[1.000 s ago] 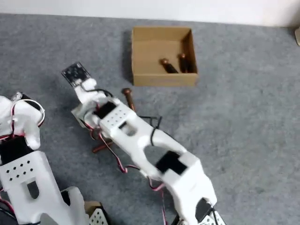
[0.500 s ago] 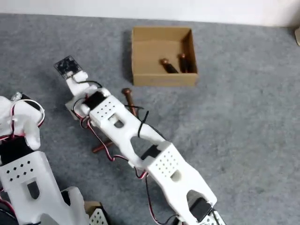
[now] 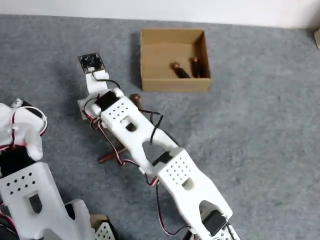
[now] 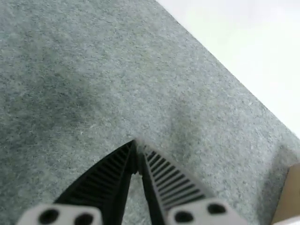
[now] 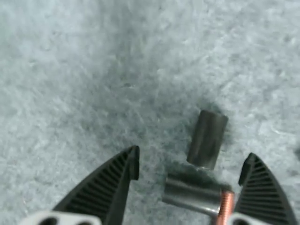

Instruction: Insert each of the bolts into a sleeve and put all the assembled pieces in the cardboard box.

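Grey felt tabletop [image 3: 260, 125], white wall [image 3: 200, 9] (along far edge)

Robotics lab bench, grey felt table [image 3: 260, 150] (white wall [image 3: 210, 9] behind), exposed-wire arms [image 3: 175, 172].

The white left arm [image 3: 25, 185] and right arm [image 3: 175, 172] show dotted vent holes, black motors and red-and-black cables; the left gripper [image 4: 138, 157] is ribbed black.
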Robot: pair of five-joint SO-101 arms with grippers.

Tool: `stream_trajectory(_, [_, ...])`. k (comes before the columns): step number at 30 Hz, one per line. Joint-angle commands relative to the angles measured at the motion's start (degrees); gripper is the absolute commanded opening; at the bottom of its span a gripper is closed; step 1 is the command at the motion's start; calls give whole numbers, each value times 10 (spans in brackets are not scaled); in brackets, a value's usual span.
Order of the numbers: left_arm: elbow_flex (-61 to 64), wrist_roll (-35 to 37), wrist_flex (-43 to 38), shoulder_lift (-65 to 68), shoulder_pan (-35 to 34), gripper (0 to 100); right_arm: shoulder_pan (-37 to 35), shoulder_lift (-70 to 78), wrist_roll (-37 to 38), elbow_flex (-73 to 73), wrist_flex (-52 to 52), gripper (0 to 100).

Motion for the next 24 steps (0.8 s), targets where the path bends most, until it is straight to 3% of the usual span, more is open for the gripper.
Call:
stream_trajectory(1, [-30,3,3,-8,-3,18,8,-7,-6,-22,8,318])
stream_trajectory(11, [-32,3,17,-17,-3,18,8,-7,-9,-22,57,318])
stream_trajectory(19, [23,3,40,-157,-2,18,7,58,-11,-29,30,318])
stream_trajectory(24, [58,0,40,-233,19,18,5,83,-75,-42,-3,318])
